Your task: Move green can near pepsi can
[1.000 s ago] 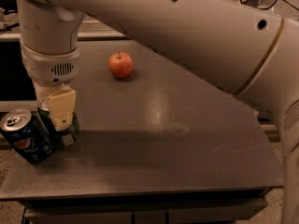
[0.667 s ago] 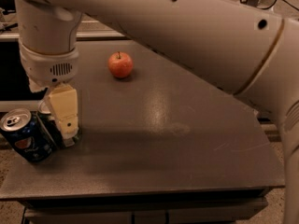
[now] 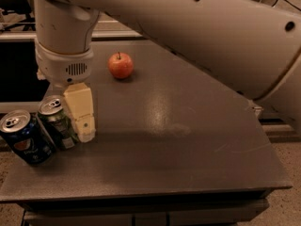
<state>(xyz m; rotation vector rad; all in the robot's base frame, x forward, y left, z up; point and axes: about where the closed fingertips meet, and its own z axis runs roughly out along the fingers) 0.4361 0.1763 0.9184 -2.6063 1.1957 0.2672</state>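
The green can (image 3: pixel 57 124) stands upright at the table's left edge, its silver top showing. It stands right beside the pepsi can (image 3: pixel 26 138), which is dark blue with a round logo; the two look to be touching. My gripper (image 3: pixel 70 126) hangs from the big white arm straight above the green can. One cream finger (image 3: pixel 81 113) is down along the can's right side with a little gap. The other finger is mostly hidden behind the wrist. The gripper is open and the can rests on the table.
A red apple (image 3: pixel 121 65) lies at the back middle of the dark grey table (image 3: pixel 178 154). The white arm (image 3: pixel 202 27) spans the top of the view. The table's left edge runs close by both cans.
The visible finger has shifted right, off the green can, and the can's top and side now show. The can stays beside the pepsi can. The apple has not moved.
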